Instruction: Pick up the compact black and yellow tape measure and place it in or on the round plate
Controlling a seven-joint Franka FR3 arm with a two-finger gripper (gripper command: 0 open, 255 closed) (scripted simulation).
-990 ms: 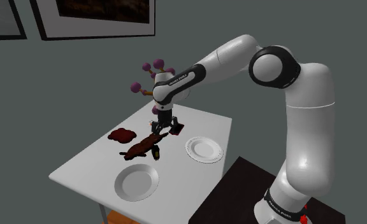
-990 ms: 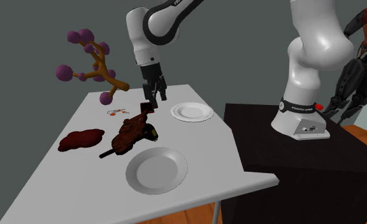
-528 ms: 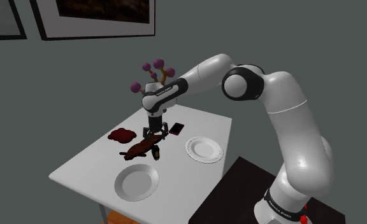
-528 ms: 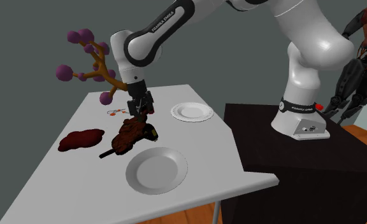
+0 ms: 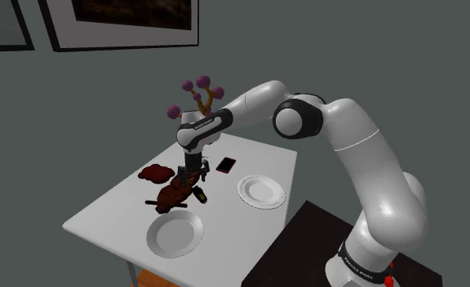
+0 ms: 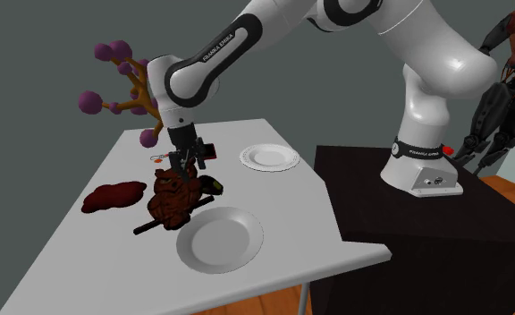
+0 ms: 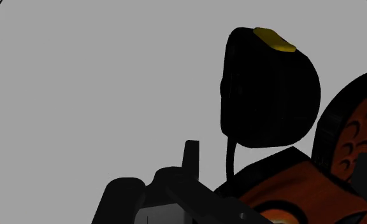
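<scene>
Not yet grasped, the tape measure (image 7: 268,95) lies mid tabletop (image 6: 282,197) beside a brown object (image 6: 171,201), with the end effector (image 6: 182,164) low over them, its grip impossible to tell, and the round plate (image 6: 220,239) and its twin (image 6: 269,157) bare.

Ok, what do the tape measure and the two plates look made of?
Tape measure: matte black case without highlights, yellow tab; probably plastic, not certain. Second exterior view's nearer plate and farther plate: plain white, smooth, softly shaded; ceramic or plastic, cannot tell.
</scene>
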